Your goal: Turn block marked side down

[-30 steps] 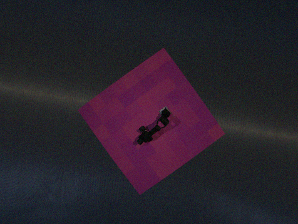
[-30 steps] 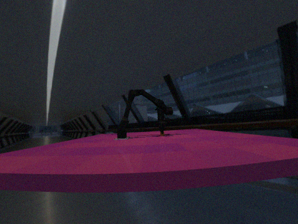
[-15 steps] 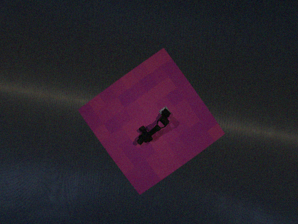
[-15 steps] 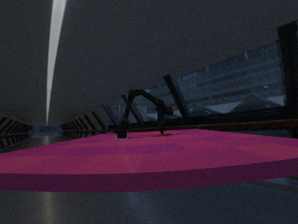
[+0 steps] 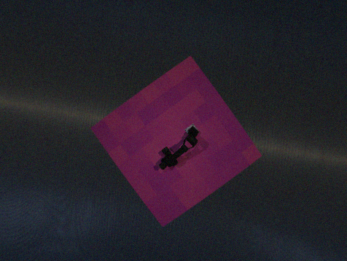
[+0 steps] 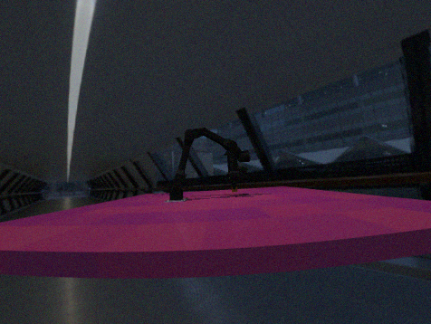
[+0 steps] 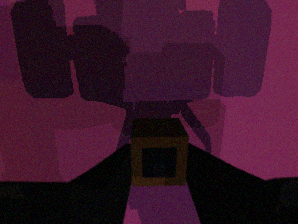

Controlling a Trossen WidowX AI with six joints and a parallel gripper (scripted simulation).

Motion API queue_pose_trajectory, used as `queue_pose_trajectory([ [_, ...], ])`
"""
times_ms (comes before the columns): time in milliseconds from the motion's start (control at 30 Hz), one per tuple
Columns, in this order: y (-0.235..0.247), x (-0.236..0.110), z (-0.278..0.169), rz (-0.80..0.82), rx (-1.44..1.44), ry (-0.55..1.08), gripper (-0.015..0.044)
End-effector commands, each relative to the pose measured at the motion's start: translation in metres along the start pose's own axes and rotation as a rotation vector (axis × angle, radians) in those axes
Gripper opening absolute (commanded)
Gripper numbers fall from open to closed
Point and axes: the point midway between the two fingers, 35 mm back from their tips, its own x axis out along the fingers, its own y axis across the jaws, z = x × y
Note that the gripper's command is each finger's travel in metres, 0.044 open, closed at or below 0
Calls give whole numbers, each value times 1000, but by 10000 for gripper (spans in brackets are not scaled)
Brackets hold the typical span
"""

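Observation:
The block (image 6: 234, 190) (image 7: 159, 181) is small and orange-brown. In the wrist view, its marked side, a dark square (image 7: 159, 162) inside an orange border, faces up toward the camera. My gripper (image 6: 234, 187) (image 7: 157, 150) points down and is shut on the block, with one dark finger against each side. The block is held a little above the table top (image 5: 168, 106) (image 6: 181, 235). In the top view the arm hides the block.
The arm's base (image 5: 168, 160) (image 6: 177, 194) stands on the magenta and purple patchwork table. The arm arches from it to the block. Dark arm shadows lie across the table around the block. The light is dim.

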Motion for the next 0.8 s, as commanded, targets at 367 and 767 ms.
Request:
queue_pose_trajectory([
  [367, 1, 4, 1, -6, -4, -221, 0],
  [767, 0, 6, -2, -4, -2, -416, 0],
])
